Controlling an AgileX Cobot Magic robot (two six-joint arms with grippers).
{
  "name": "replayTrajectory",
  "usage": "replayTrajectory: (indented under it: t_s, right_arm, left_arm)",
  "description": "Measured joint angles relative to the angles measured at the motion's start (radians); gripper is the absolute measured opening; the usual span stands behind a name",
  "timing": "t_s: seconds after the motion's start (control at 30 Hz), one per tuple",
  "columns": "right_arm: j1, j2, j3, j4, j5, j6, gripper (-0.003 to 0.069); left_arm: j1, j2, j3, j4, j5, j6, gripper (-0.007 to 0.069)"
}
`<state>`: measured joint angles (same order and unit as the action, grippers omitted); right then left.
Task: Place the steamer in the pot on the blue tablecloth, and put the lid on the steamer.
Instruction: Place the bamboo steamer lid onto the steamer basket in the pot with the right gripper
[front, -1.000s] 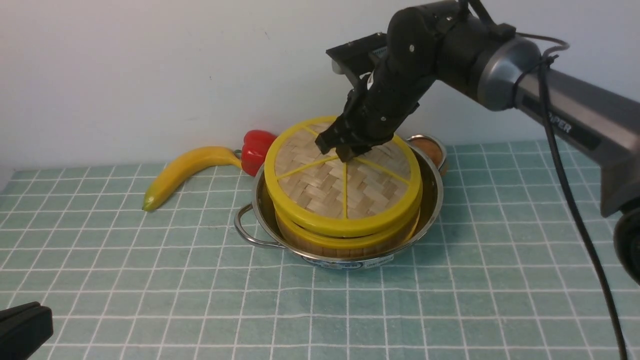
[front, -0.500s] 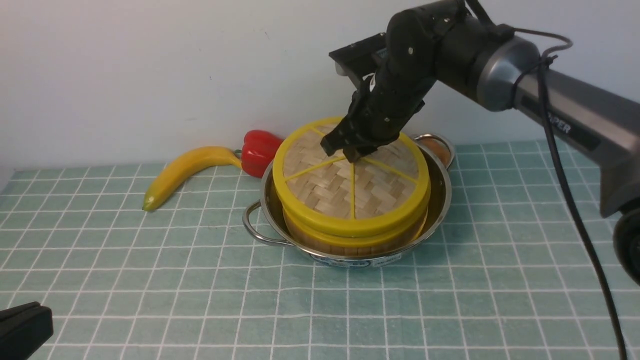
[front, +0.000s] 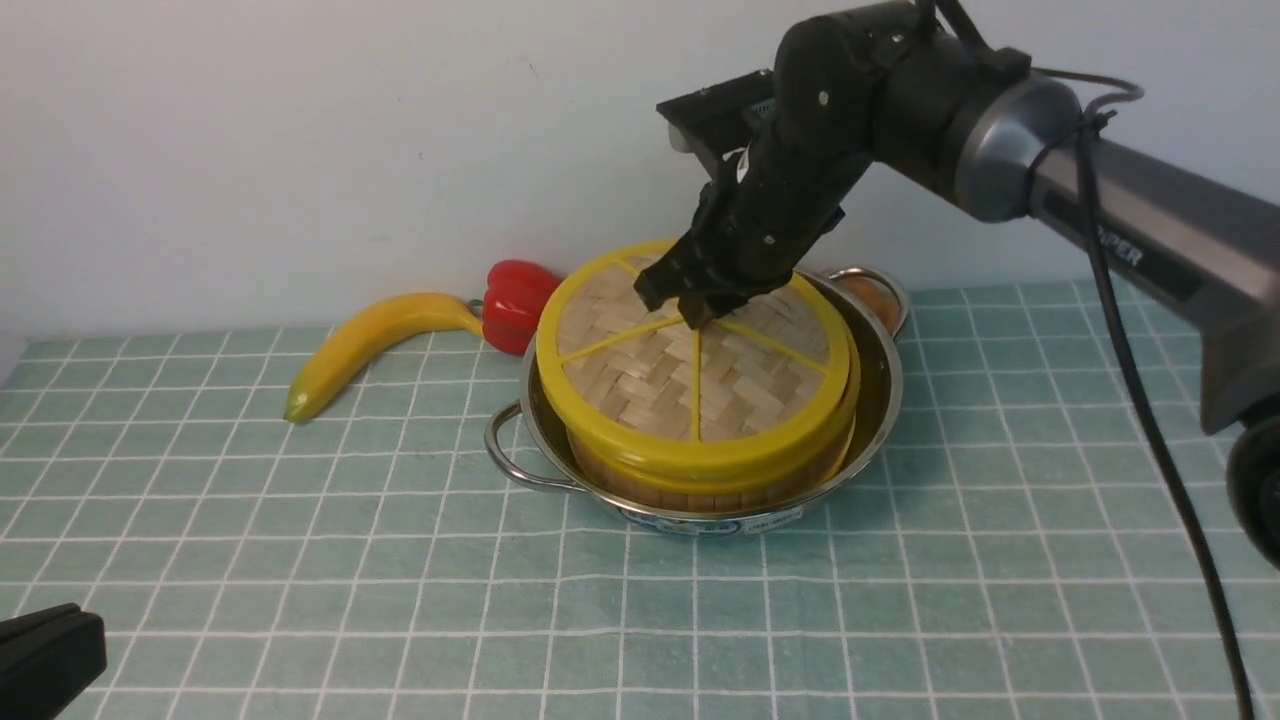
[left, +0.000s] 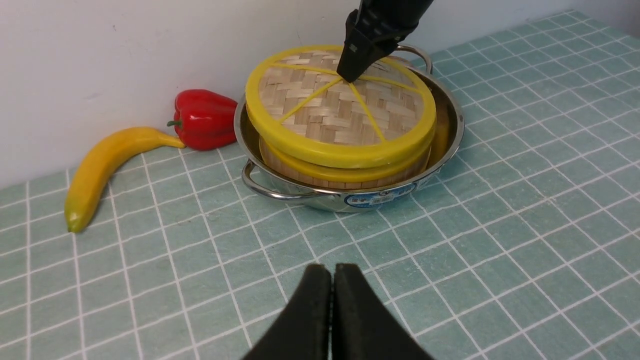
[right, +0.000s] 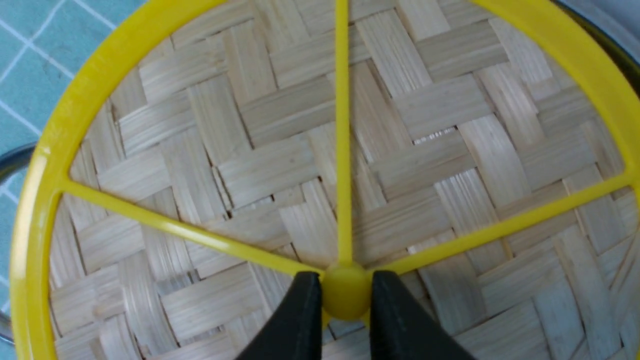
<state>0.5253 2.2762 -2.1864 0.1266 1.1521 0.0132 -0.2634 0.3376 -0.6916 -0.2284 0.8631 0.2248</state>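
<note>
The right gripper (right: 346, 300) is clamping the lid (front: 690, 385) at its yellow centre, fingers nearly closed. The lid is resting slightly off-centre on the steamer (front: 700, 490), inside the pot (front: 880, 390) on the blue tablecloth (front: 900, 600). The left gripper (left: 332, 285) is held high, fingers pressed together, empty.

the pot (front: 878, 395) sits on the tablecloth (front: 900, 600), toward the back wall. the steamer (front: 690, 493) stands inside it, with the lid (front: 650, 385) on top, shifted slightly left. a pepper (front: 512, 300) lies behind the pot's left side, and a banana (front: 370, 335) lies further left.
</note>
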Motion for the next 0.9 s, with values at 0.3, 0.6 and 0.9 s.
replayTrajectory:
  t_s: [0.3, 0.6, 0.9]
  right_arm:
    - [0.0, 0.0, -0.014, -0.088, 0.067, 0.005, 0.0136]
    - [0.0, 0.0, -0.02, -0.053, 0.049, 0.002, 0.0136]
    - [0.0, 0.0, -0.02, -0.049, 0.046, -0.005, 0.0136]
  left_arm:
    - [0.0, 0.0, 0.0, 0.0, 0.0, 0.0, 0.0002]
    - [0.0, 0.0, 0.0, 0.0, 0.0, 0.001, 0.0002]
    - [0.0, 0.0, 0.0, 0.0, 0.0, 0.003, 0.0002]
